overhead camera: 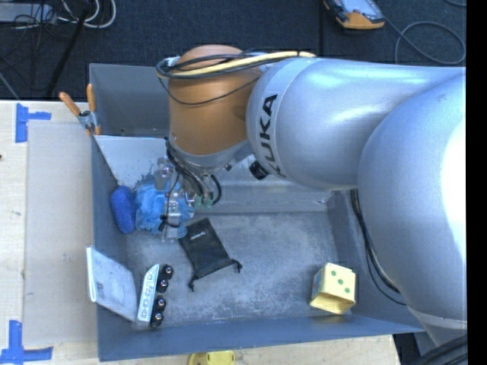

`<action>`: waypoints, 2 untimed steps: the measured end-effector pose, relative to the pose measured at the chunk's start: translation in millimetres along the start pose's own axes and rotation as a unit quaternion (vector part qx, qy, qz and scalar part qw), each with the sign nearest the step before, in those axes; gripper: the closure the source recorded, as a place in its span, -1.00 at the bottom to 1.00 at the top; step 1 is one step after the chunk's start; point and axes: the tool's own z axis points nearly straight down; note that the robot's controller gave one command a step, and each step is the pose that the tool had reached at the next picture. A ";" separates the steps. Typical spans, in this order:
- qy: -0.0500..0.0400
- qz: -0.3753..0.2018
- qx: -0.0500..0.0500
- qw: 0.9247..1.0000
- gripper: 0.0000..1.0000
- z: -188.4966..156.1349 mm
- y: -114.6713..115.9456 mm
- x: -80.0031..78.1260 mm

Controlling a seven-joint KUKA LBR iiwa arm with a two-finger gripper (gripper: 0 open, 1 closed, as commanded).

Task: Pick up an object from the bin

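While the large silver arm (342, 128) reaches into the grey metal bin (274, 280) from the right, its orange wrist cover (205, 105) hangs over the back left part of the bin and the gripper (173, 207) points down below it. The gripper sits low against the right side of a soft, lumpy blue thing (125, 207), perhaps a cloth or plush toy, which lies near the left wall. From this angle it cannot be told whether the gripper is spread or closed, or whether it has any of the blue thing in its hold. Just beside the gripper, towards the front, lies a flat black pouch (204, 253) with thin straps. Further front and left are a white leaflet (109, 281) and, touching it, a white card of round black pieces (154, 295). A yellow die with green spots (333, 287) sits well apart in the front right corner. The likely risk is a poor hold: the blue thing looks limp, so the gripper could pinch only a loose fold and let it slide out on lifting. The black pouch is close enough that a strap might snag and come along. The left wall is also near, leaving little room to adjust.
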 end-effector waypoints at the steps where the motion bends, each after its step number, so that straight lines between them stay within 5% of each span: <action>1: -0.004 0.003 -0.001 1.000 -1.00 -5.2 -1.4 -1.7; 2: -0.006 0.041 -0.002 0.999 -1.00 73.1 -20.2 -8.9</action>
